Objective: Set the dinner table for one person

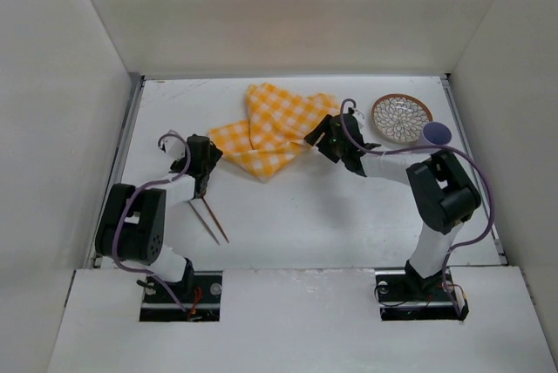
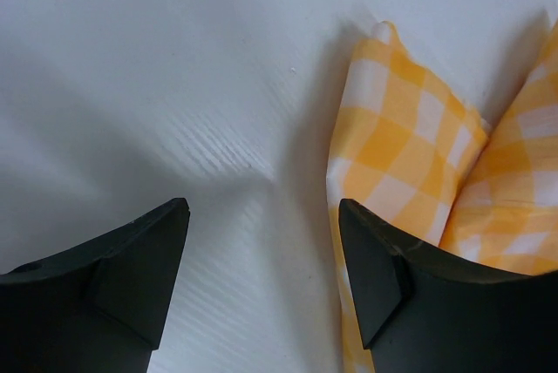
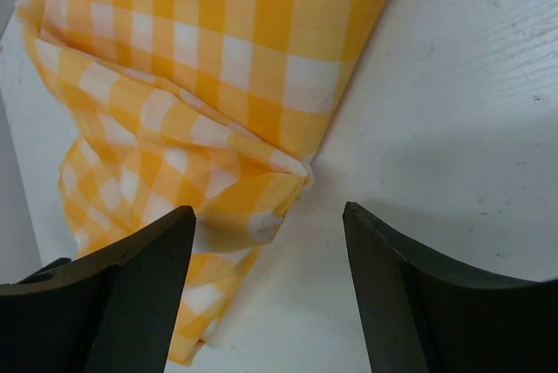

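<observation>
A crumpled yellow-and-white checked cloth [image 1: 272,129] lies at the back middle of the white dinner table [image 1: 305,216]. My left gripper [image 1: 207,157] is open and empty at the cloth's left corner [image 2: 392,146], its right finger [image 2: 384,268] over the cloth's edge. My right gripper [image 1: 324,136] is open and empty at the cloth's right edge [image 3: 218,85], with a folded corner [image 3: 261,203] between the fingers. A pair of chopsticks [image 1: 209,216] lies near the left arm. A patterned plate [image 1: 401,118] sits at the back right with a purple cup [image 1: 436,133] beside it.
White walls enclose the table on three sides. Metal rails [image 1: 126,155] run along the left and right edges. Both arm bases are bolted at the near edge.
</observation>
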